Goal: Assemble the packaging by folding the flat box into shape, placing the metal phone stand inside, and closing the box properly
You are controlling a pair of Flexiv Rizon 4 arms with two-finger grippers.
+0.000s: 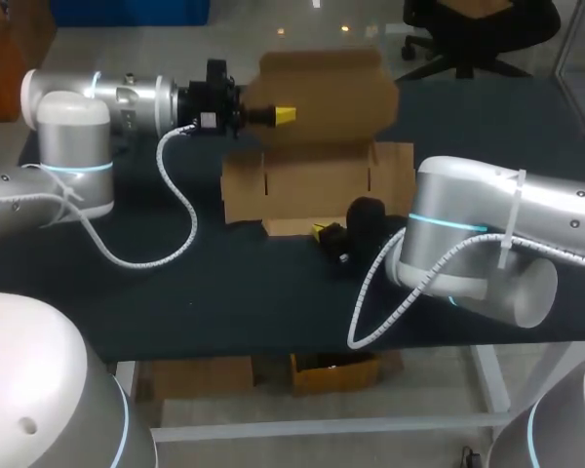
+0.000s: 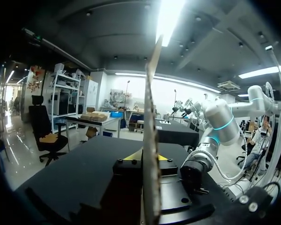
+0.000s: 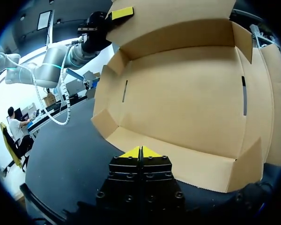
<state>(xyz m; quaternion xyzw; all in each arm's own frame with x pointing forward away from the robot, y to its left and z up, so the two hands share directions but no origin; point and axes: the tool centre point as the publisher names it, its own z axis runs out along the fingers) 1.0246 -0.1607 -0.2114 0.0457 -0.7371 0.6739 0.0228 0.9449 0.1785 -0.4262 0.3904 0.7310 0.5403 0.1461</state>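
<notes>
The brown cardboard box [image 1: 317, 180] stands open at the table's middle, its lid [image 1: 322, 93] raised behind it. My left gripper [image 1: 283, 115] is shut on the lid's left edge; in the left wrist view the lid [image 2: 152, 117] runs edge-on between the yellow fingertips [image 2: 130, 157]. My right gripper [image 1: 322, 232] is shut on nothing, low at the box's front wall. In the right wrist view its tips [image 3: 140, 152] sit close against that front wall [image 3: 178, 157], and the box's inside [image 3: 182, 98] is bare cardboard. The left gripper [image 3: 117, 14] shows at the lid's corner.
The dark table top [image 1: 205, 283] lies bare in front of and to the left of the box. My left arm's white cable [image 1: 175, 210] loops over it. My right arm's thick elbow [image 1: 468, 244] hangs over the table's right front.
</notes>
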